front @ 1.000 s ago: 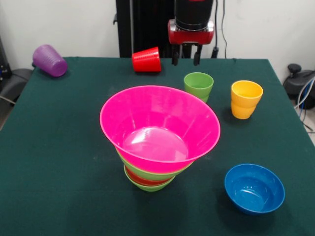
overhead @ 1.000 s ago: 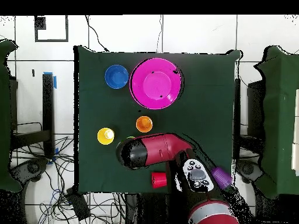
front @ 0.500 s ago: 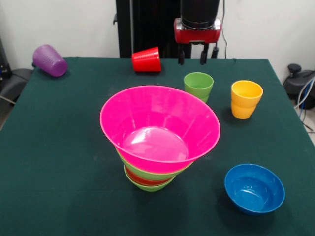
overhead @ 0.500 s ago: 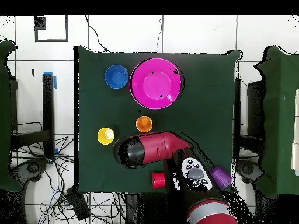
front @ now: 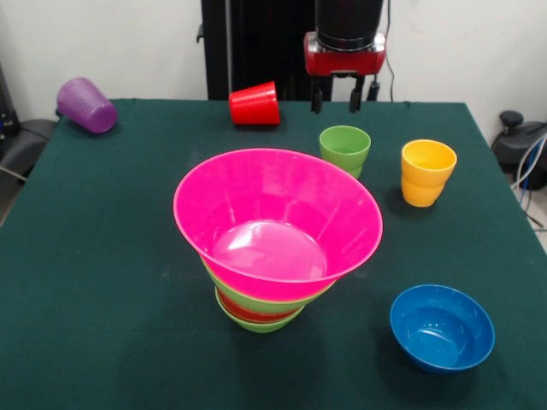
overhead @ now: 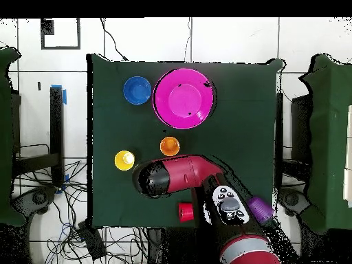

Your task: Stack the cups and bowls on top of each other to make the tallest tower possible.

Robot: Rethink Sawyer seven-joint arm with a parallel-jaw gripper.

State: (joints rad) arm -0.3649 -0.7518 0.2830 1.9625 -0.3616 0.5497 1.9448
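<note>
Front view: the gripper (front: pixel 335 96) hangs empty with its fingers apart, just above and behind the light green cup (front: pixel 345 150), so I'd drop straight down over its rim; the yellow cup (front: pixel 427 172) at its 3 o'clock is well clear, while the tower (front: pixel 275 232) with the pink bowl (front: pixel 278 218) on top sits close at 7. Overhead view: the arm (overhead: pixel 175 176) hides that cup, the orange cup (overhead: pixel 169 146) sits just off its 12 o'clock, and the red cup (overhead: pixel 185 212) lies by the table edge (overhead: pixel 124 225) at 6, so I'd lift high before swinging toward the tower.
</note>
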